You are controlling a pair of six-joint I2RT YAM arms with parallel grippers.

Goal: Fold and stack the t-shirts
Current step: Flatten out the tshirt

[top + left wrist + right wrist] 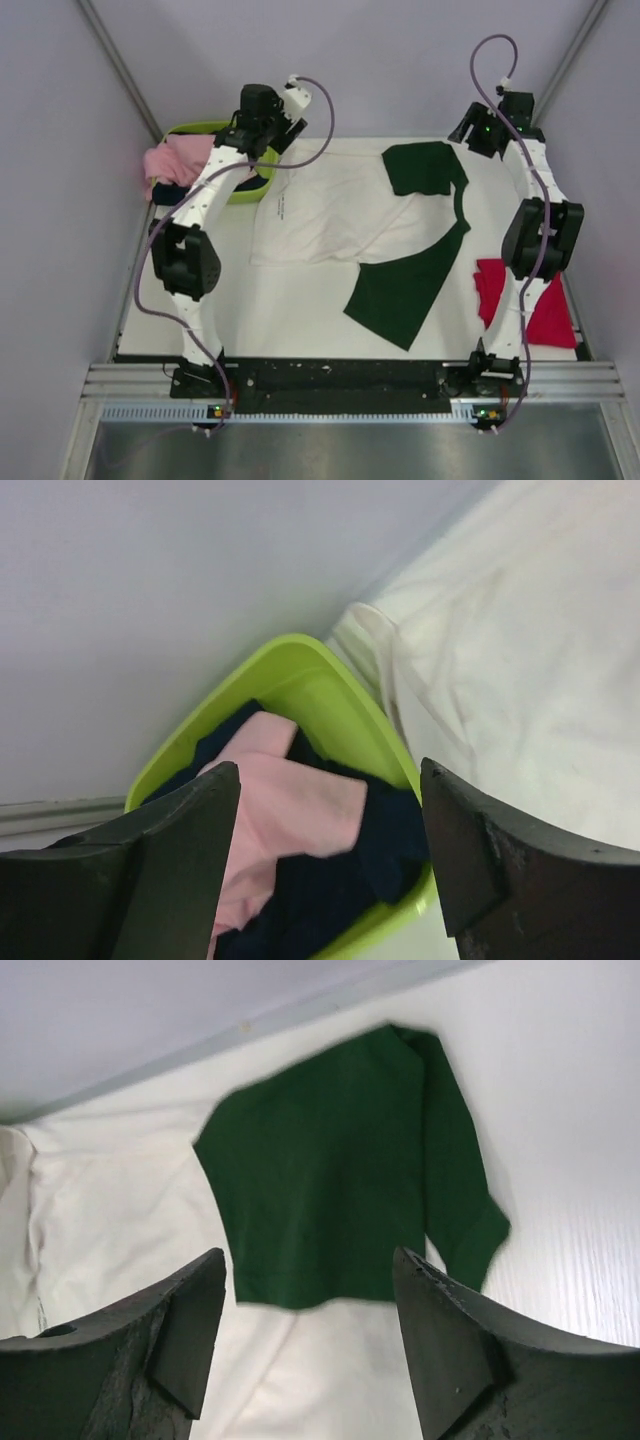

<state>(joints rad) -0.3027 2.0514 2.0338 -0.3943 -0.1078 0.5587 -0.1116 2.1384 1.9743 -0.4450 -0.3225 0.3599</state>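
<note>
White worktop (pixel 300 320), pale walls: folding under way, no stack yet.
White shirt (pixel 330 215) lies mid-worktop, one green sleeve (pixel 425 168) turned in, the other spread; red shirt (pixel 552 318) lies at the near right corner. Left gripper (pixel 330 780) over the basket (pixel 330 695), right gripper (pixel 308 1265) over the turned-in sleeve: fingers apart, both empty.

Pale lilac-grey walls (pixel 380 60) close me in on 3 sides. My white table (pixel 300 320) lies evenly lit, 2 grey posts (pixel 120 65) slant at its far corners, and an aluminium rail (pixel 130 382) edges its near side.
</note>
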